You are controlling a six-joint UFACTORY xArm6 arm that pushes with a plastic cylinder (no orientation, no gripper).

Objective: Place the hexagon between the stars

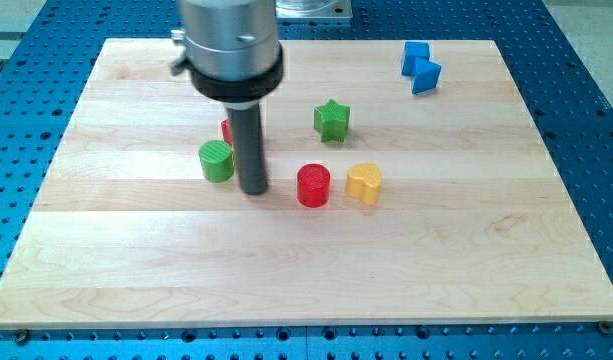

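My tip (253,189) stands on the board just right of a green round block (216,160) and left of a red cylinder (313,185). A red block (227,130) shows only as a sliver behind the rod, so I cannot tell its shape. A green star (332,120) lies to the upper right of the tip. A yellow heart-like block (364,183) sits right of the red cylinder. I cannot make out a hexagon for certain.
A blue angular block (420,66) lies near the board's top right. The wooden board (486,250) rests on a blue perforated table (586,100). The arm's grey housing (231,45) hangs over the top left middle.
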